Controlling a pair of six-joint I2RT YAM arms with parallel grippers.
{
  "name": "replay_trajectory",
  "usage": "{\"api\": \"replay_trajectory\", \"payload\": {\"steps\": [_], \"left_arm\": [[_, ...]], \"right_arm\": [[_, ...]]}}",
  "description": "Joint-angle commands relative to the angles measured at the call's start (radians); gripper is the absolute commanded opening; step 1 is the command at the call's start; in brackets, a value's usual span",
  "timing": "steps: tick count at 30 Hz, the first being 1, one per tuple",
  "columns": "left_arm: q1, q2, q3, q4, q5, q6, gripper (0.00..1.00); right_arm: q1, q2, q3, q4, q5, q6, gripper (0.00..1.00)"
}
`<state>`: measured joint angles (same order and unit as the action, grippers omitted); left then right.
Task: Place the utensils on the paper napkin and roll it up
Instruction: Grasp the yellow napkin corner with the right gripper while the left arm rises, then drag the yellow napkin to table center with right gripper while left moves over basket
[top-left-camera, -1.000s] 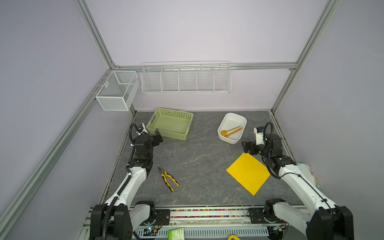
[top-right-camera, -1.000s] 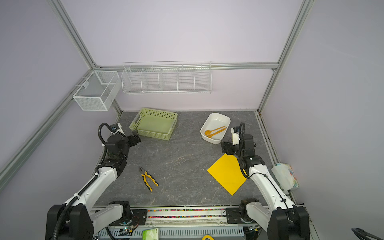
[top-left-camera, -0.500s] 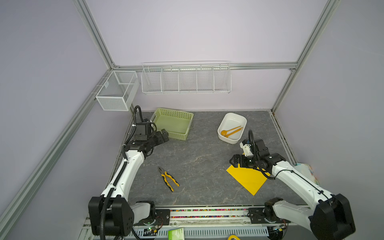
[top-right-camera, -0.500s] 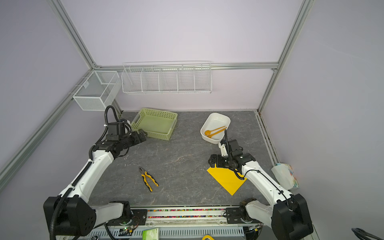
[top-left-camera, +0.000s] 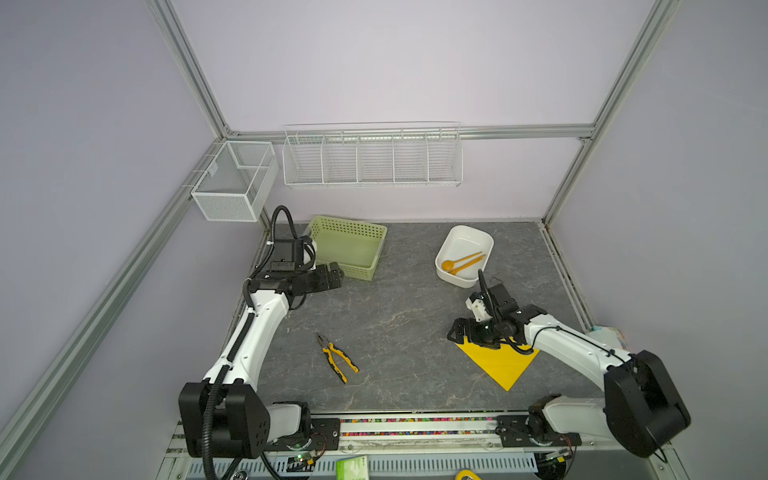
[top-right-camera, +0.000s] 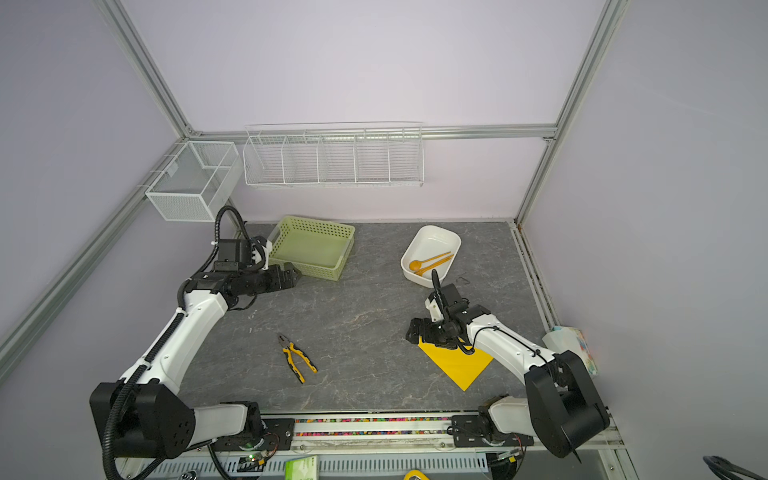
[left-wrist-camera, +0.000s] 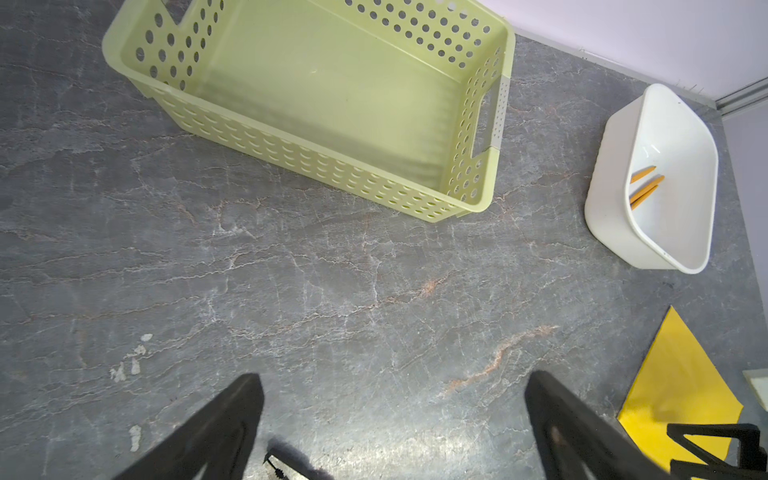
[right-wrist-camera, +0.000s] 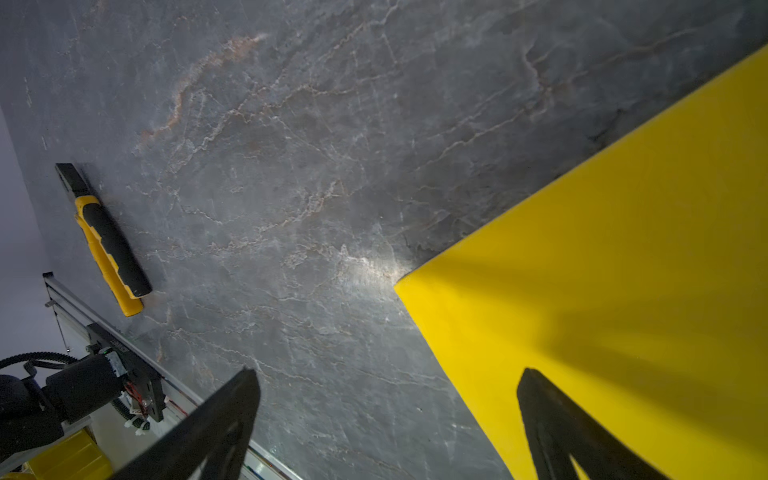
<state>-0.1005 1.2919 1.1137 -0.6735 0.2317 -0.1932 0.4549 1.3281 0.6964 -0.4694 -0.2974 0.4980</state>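
Two orange utensils (top-left-camera: 463, 262) (top-right-camera: 430, 262) (left-wrist-camera: 645, 187) lie together in a white bowl (top-left-camera: 457, 279) at the back right. The yellow paper napkin (top-left-camera: 500, 361) (top-right-camera: 457, 363) (left-wrist-camera: 681, 386) (right-wrist-camera: 623, 249) lies flat on the table at the front right, one corner pointing left. My right gripper (top-left-camera: 455, 332) (top-right-camera: 411, 332) (right-wrist-camera: 388, 372) is open and low at that left corner, one finger over the paper and one over bare table. My left gripper (top-left-camera: 336, 276) (top-right-camera: 293, 276) (left-wrist-camera: 395, 376) is open and empty, beside the front of the green basket.
A pale green perforated basket (top-left-camera: 357, 270) (left-wrist-camera: 291, 137) stands at the back left. Yellow-and-black pliers (top-left-camera: 336, 359) (top-right-camera: 297, 361) (right-wrist-camera: 110, 245) lie at the front left. Wire racks (top-left-camera: 372, 160) and a mesh box (top-left-camera: 232, 183) hang on the walls. A small pack (top-left-camera: 606, 334) sits at the right edge.
My right arm has swung from beside the bowl forward and down to the napkin's left corner. My left arm has stretched out towards the basket's front.
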Motion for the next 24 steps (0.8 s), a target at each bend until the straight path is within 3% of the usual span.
{"api": "replay_trajectory", "payload": {"steps": [1,10,16,24], "left_arm": [[-0.002,-0.063,-0.024,0.002,-0.033,0.009,0.99],[-0.002,-0.238,-0.082,0.098,-0.180,0.034,0.99],[-0.002,-0.313,-0.119,0.121,-0.213,0.040,0.99],[-0.002,-0.319,-0.130,0.141,-0.179,-0.016,0.99]], "right_arm": [[0.014,0.028,-0.010,0.029,-0.023,0.022,1.00],[0.042,0.115,-0.014,0.070,-0.024,0.030,0.97],[0.093,0.182,0.012,0.099,-0.024,0.060,0.97],[0.227,0.279,0.116,0.133,0.024,0.172,0.96]]}}
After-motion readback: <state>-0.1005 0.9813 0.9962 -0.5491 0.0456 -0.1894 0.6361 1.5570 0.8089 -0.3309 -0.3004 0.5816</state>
